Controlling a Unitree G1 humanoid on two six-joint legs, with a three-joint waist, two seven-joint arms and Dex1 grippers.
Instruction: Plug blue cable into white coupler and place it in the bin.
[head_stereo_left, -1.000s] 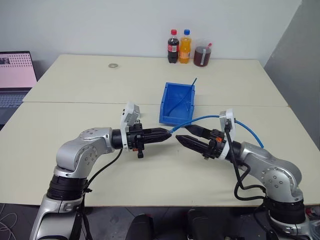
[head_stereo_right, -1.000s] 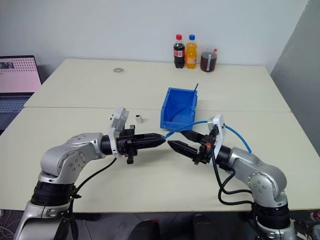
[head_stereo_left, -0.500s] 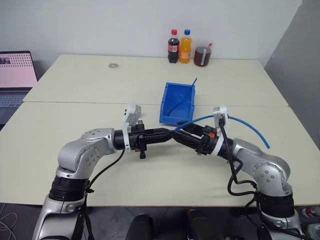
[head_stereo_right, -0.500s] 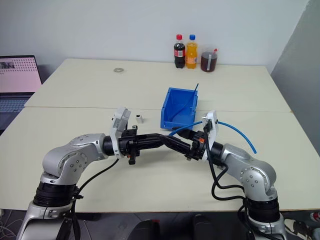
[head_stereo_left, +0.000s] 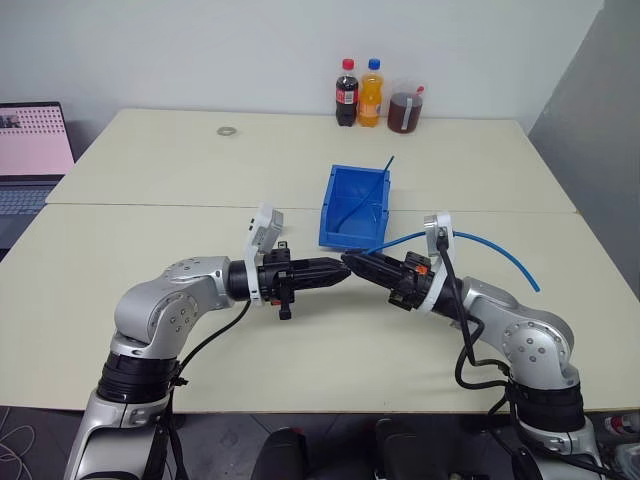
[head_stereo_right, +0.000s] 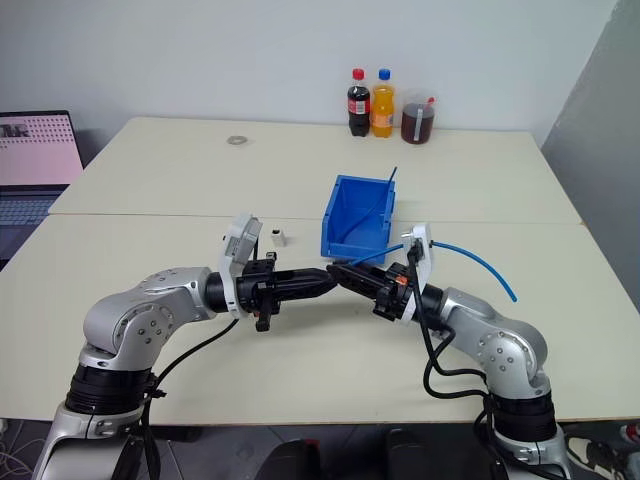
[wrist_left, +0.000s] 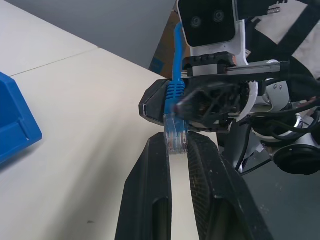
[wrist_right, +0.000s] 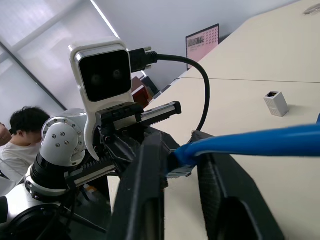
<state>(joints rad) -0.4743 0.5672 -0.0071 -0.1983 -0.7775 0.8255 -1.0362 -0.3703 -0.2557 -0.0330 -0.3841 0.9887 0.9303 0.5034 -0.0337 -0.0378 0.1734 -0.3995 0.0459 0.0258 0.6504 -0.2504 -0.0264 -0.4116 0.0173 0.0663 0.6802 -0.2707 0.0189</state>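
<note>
Both claws meet nose to nose above the table (head_stereo_left: 120, 300); the left gripper (wrist_left: 176, 150) pinches the clear plug of the blue cable (head_stereo_left: 495, 250), while the right gripper (wrist_right: 176, 165) is closed around the cable just behind that plug, apparently taking it over so the left can fetch the white coupler (head_stereo_right: 279, 237); that lies on the table beside the bin (head_stereo_right: 345, 190).

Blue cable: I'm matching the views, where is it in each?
Left eye: blue cable arcs from the left claw over the right arm.
Right eye: same arc.
Left wrist: plug end pinched between fingers.
Right wrist: cable runs out between fingers.
Shared landmark: left claw holding the plug.
</note>
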